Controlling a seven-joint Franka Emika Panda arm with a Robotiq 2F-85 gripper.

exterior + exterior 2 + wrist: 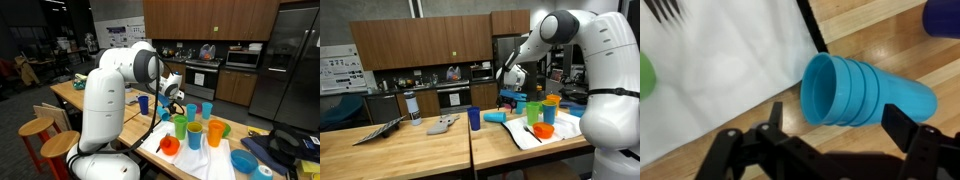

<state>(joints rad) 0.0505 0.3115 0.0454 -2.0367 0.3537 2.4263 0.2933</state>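
A stack of light blue cups (865, 92) lies on its side on the wooden table, its mouth turned toward a white cloth (730, 70). My gripper (837, 118) hangs open above the stack, one black finger on each side, touching nothing. In an exterior view the lying stack (495, 117) sits beside a dark blue cup (474, 118), with the gripper (510, 80) hovering over them. The white arm also reaches over the table in an exterior view, where the gripper (172, 95) is above the cups.
On the cloth stand a green cup (532, 112), an orange cup (550, 108) and an orange bowl (544, 130). A blue bowl (243, 160) sits near the table's end. A fork (665, 10) lies on the cloth. A bottle (412, 108) stands farther along the table.
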